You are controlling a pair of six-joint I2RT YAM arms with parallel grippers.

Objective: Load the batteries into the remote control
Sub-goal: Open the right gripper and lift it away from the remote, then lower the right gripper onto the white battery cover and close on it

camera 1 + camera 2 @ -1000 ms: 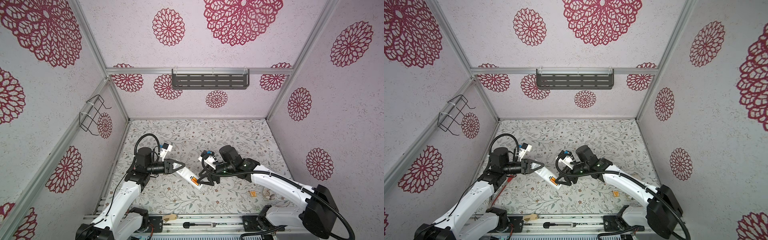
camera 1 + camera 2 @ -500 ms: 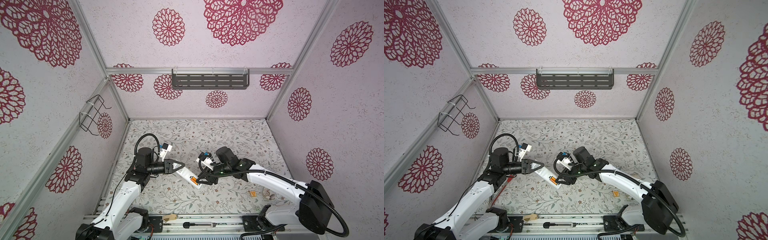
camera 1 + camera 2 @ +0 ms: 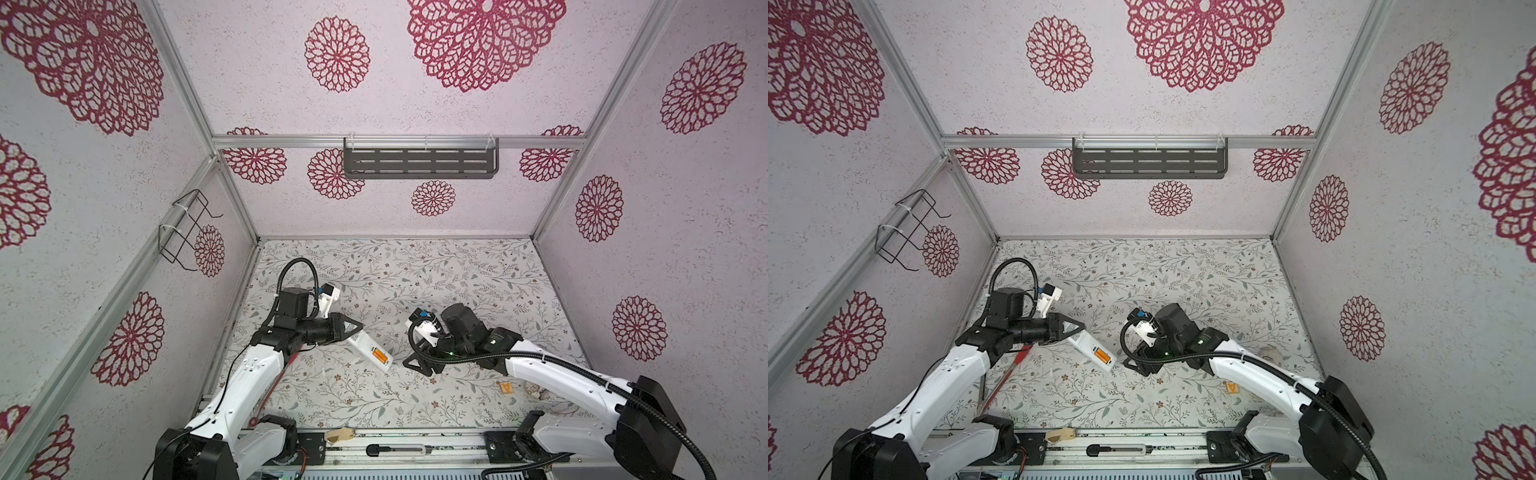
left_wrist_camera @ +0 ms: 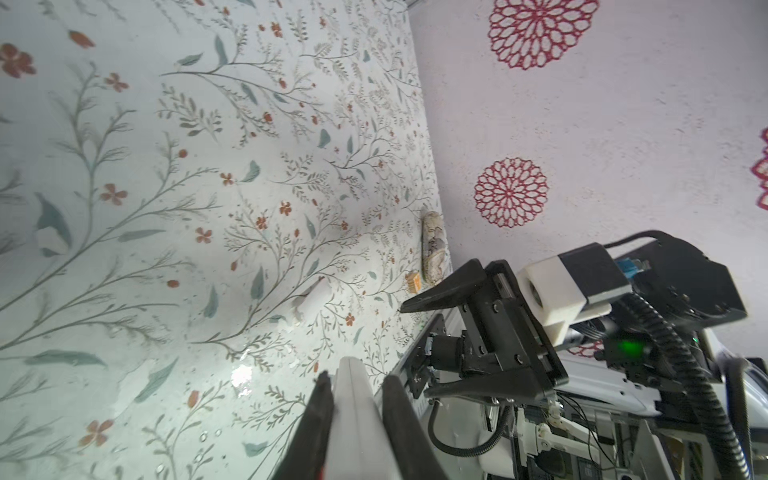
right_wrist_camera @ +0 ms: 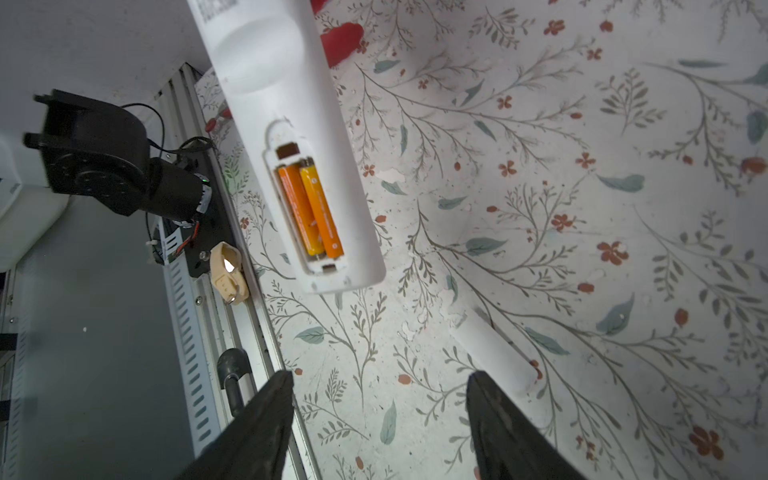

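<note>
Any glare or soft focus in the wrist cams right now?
Left wrist: glare patch on the table; remote control, close to the lens, looks soft. Right wrist: batteries fairly sharp, right end effector dark and blurred.

White remote control [image 5: 249, 83] back up, compt open; 2 orange batteries [image 5: 311, 210] seated side-by-side inside.

Far mat [image 3: 415, 266] lies bare; remote control [image 3: 371, 353] juts mid-mat, near the right fingers [image 5: 511, 432]; white cover [image 5: 494, 353] beside them.

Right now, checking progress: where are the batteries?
In a top view, the batteries sit in the remote control's open compartment, left of centre, in the left hand.
</note>
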